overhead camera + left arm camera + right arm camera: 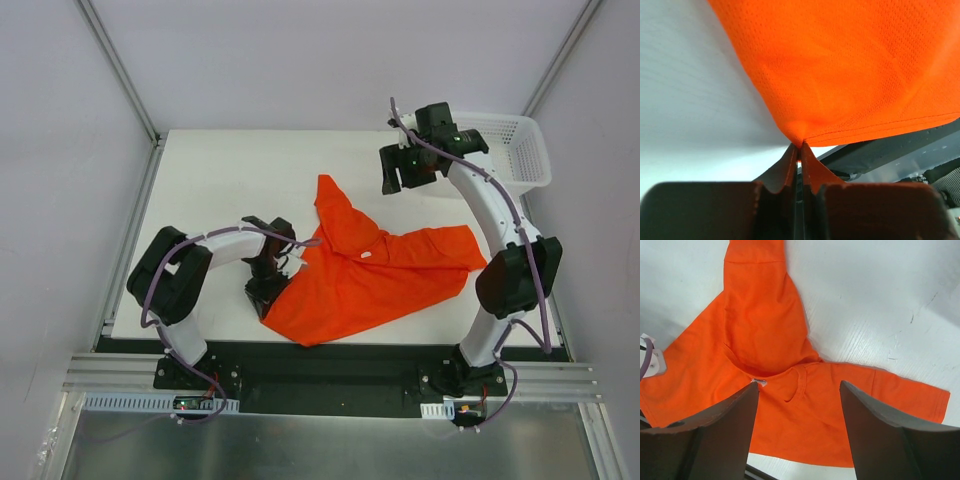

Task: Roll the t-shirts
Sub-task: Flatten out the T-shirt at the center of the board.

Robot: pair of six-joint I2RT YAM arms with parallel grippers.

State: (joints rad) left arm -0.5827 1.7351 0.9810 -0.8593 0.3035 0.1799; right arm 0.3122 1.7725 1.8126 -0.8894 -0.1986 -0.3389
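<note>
Orange-red thin cloth short-sleeved t-shirt (370,275) lies rumpled on white table (220,180) in top view, well apart from white plastic mesh basket (515,150) and nearer the arm bases than it; one part is flipped up twd the far side. At the t-shirt edge farthest from basket sits left gripper (265,298); right gripper (402,170) hovers between basket & t-shirt.

Left wrist view: jaws pinched tight on a hem corner, fabric fanning out from the nip.

Right wrist view: jaws wide, nothing held, t-shirt spread below w/ collar showing.

Progress, my read: not flattened, no roll begun, so nearly all is left.

At collar a small white tag (761,382), too small to read; no other writing.
</note>
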